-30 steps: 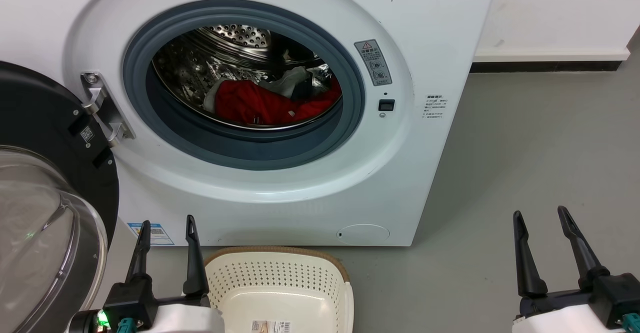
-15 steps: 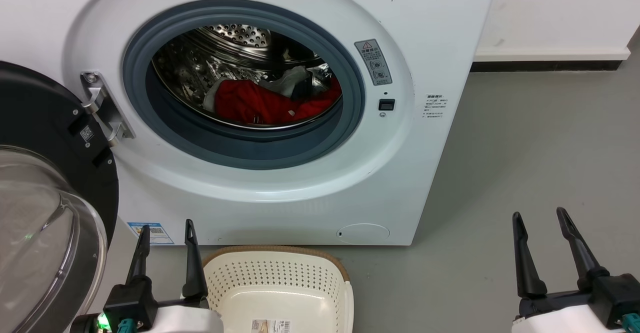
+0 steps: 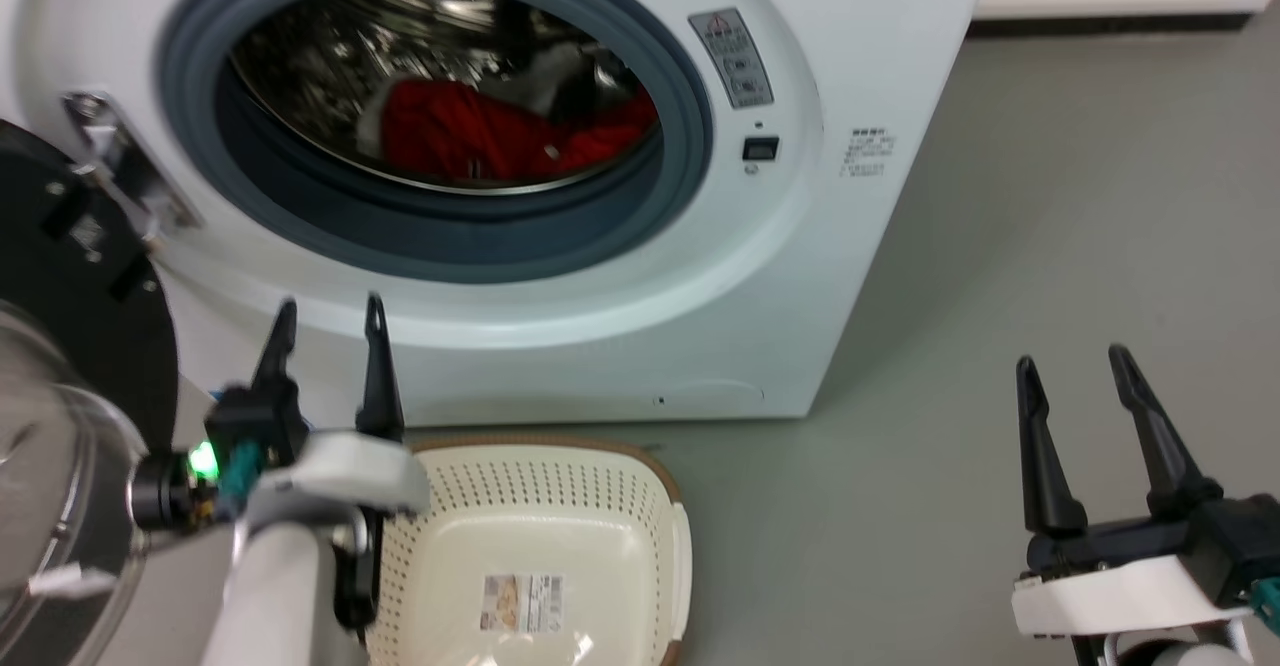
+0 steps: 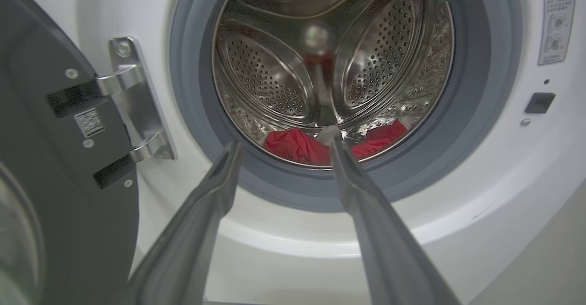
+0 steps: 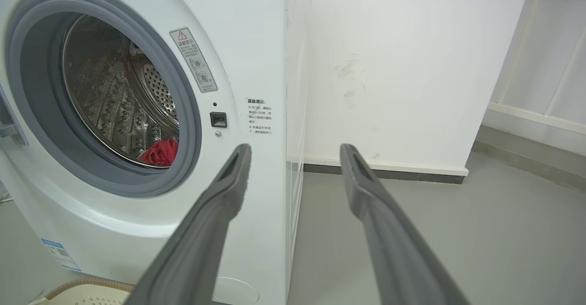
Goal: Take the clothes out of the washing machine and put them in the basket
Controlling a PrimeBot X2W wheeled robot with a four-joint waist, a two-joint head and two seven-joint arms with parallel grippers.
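Note:
The white washing machine (image 3: pixel 860 66) stands with its door (image 3: pixel 60 346) swung open to the left. Red clothes (image 3: pixel 470 131) with a pale piece on top lie low in the steel drum, and show as red clothes (image 4: pixel 297 144) in the left wrist view and red clothes (image 5: pixel 160 153) in the right wrist view. The cream basket (image 3: pixel 540 506) sits on the floor in front of the machine, holding nothing but its label. My left gripper (image 3: pixel 330 311) is open, raised beside the basket's left rim and below the porthole. My right gripper (image 3: pixel 1075 361) is open over the floor at the right.
Grey floor (image 3: pixel 1050 196) spreads to the right of the machine, up to a white wall with a dark skirting (image 5: pixel 389 174). The open glass door and its hinge (image 4: pixel 132 108) stand close to my left arm.
The head camera has tilted down and shifted, so the machine sits higher in view. My left gripper has moved toward the porthole; the right gripper has moved a little. Both stay open.

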